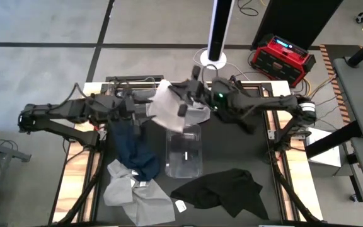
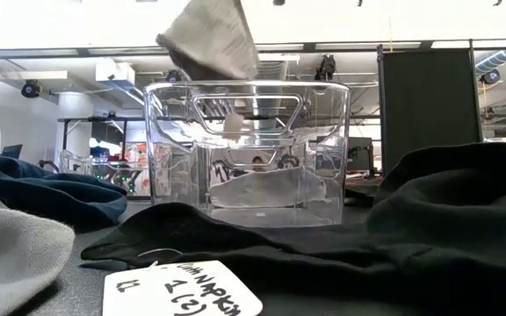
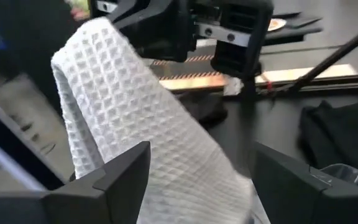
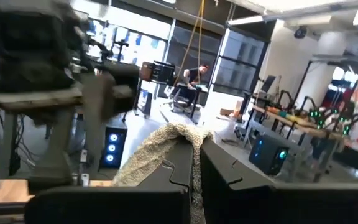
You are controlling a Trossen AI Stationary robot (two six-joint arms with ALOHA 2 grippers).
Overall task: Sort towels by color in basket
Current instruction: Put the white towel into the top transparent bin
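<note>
The right pincer (image 1: 191,94) is clamped on a white towel (image 1: 169,106) that hangs lengthwise down over the clear basket's (image 1: 184,151) far rim, lower end toward the basket, while the left pincer (image 1: 137,108) stands apart just beside it above the counter (image 1: 257,151).

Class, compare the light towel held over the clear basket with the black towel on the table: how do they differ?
The light towel is pale grey-white; the black towel is dark. The light towel hangs lifted from the right gripper above the basket; the black towel lies crumpled on the table beside it. Both are soft cloths outside the basket.
</note>
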